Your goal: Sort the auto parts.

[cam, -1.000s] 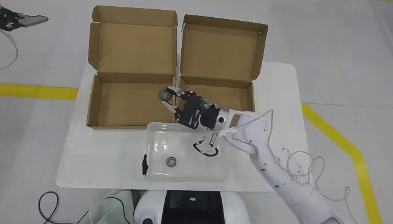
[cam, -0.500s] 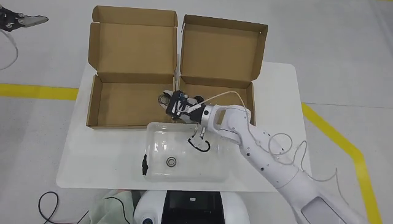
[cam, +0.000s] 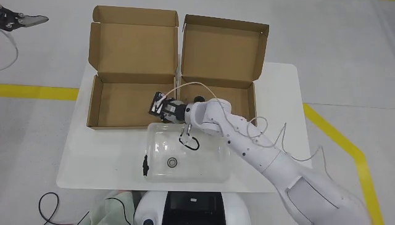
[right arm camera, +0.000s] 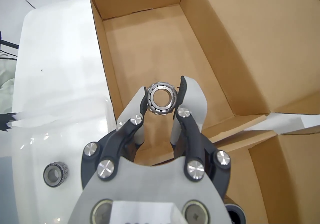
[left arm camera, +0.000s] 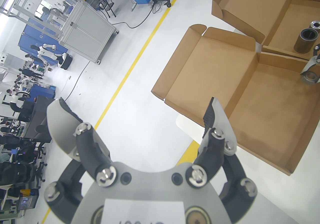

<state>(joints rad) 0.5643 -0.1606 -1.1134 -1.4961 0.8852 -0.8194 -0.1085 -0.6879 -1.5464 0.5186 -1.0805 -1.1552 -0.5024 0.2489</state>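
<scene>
- Since a second ago the right gripper (right arm camera: 163, 84) has swung left. It was over the seam between the two boxes and is now above the near right corner of the left box (cam: 123, 105), still carrying the bearing (right arm camera: 162, 98).
- Its fingers (right arm camera: 186, 89) stand narrow, clamped on the sides of the bearing. This is a metal roller ring with its bore facing the wrist camera, hanging above the cardboard floor.
- The left box is open with its lid flap folded back to the far side, and its brown floor lies under the gripper.
- The right box (cam: 244, 97) touches the left box's right wall. It holds a dark sleeve (left arm camera: 306, 41) and a small metal bush (left arm camera: 314, 24) just beside it.
- The clear bin (cam: 157, 145) sits at the near edge of the table (cam: 284, 102), just in front of both boxes. A second bearing (cam: 173, 161) lies on its floor.
- The left gripper (left arm camera: 136, 107) hangs well off to the far left over the floor, fingers spread wide and holding nothing.
- A white sticker (right arm camera: 143, 212) is on the right gripper's base plate, its print cut off and unreadable. Both boxes are plain brown cardboard.
</scene>
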